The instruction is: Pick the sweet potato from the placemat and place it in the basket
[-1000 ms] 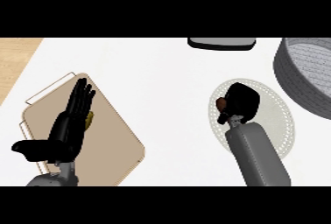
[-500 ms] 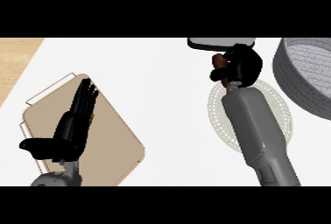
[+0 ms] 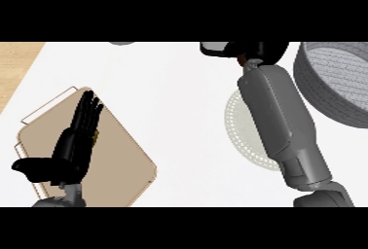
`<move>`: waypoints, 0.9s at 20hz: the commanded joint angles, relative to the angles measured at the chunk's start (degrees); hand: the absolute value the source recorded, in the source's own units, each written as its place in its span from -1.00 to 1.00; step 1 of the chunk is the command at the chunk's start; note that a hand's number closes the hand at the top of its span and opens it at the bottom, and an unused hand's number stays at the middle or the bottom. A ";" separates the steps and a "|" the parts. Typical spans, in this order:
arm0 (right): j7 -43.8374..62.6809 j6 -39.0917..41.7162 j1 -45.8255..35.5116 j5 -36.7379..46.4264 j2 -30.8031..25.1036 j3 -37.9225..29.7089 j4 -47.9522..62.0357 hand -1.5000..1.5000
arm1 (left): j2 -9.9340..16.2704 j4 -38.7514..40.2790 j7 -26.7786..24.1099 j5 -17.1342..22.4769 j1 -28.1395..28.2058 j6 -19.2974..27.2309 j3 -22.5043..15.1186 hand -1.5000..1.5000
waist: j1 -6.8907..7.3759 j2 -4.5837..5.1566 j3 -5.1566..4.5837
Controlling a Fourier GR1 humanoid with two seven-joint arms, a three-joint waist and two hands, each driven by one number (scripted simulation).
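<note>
right forearm (image 3: 282, 126) reaches up across round pale placemat (image 3: 241, 130). right hand (image 3: 260, 50) at top edge, mostly cut off, fingers curled round a reddish-brown sweet potato (image 3: 249, 61), just left of grey basket (image 3: 338, 80). left hand (image 3: 75, 138) rests fingers up over tan board (image 3: 122, 160), lower left. white counter (image 3: 173, 92).

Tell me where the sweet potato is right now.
In the head view it shows only as a reddish-brown sliver at the top, right of centre, in the right hand, just left of the grey basket and beyond the round placemat.
</note>
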 commanded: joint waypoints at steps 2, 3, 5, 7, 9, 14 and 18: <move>2.99 0.21 -1.21 0.01 -3.58 -1.56 0.59 1.00 | -1.18 0.19 1.54 -2.15 -1.33 2.33 -0.15 0.00 | -0.91 -0.21 0.00; 4.72 1.58 -2.65 0.55 -5.07 -2.21 1.77 1.00 | -0.31 -0.04 2.24 -1.26 -1.65 1.08 0.34 0.00 | -0.83 -0.19 -0.01; 8.06 5.77 1.15 2.82 -5.05 0.15 -3.04 1.00 | 0.76 -0.99 3.15 0.22 -1.92 0.19 2.11 0.00 | -1.54 -0.49 -0.02; 7.55 7.67 1.33 4.14 -8.86 -0.27 -0.40 1.00 | -1.42 -0.19 -2.96 -1.38 4.21 0.48 -0.42 0.00 | -1.34 -0.45 -0.04; 8.79 8.46 -1.00 5.06 -10.21 -0.52 2.16 1.00 | -1.60 0.19 1.11 -2.54 -1.12 1.81 -0.53 0.00 | -1.01 -0.18 -0.01; 7.50 13.48 2.21 2.77 -14.85 -1.13 -3.77 1.00 | -0.55 -2.45 1.67 -1.59 0.98 0.45 0.68 0.00 | -1.22 -0.37 -0.01; 2.33 8.93 6.61 -0.65 -16.51 -2.90 -4.40 1.00 | -2.87 -2.03 0.71 -3.40 1.89 1.95 -1.05 0.00 | -1.07 -0.27 0.01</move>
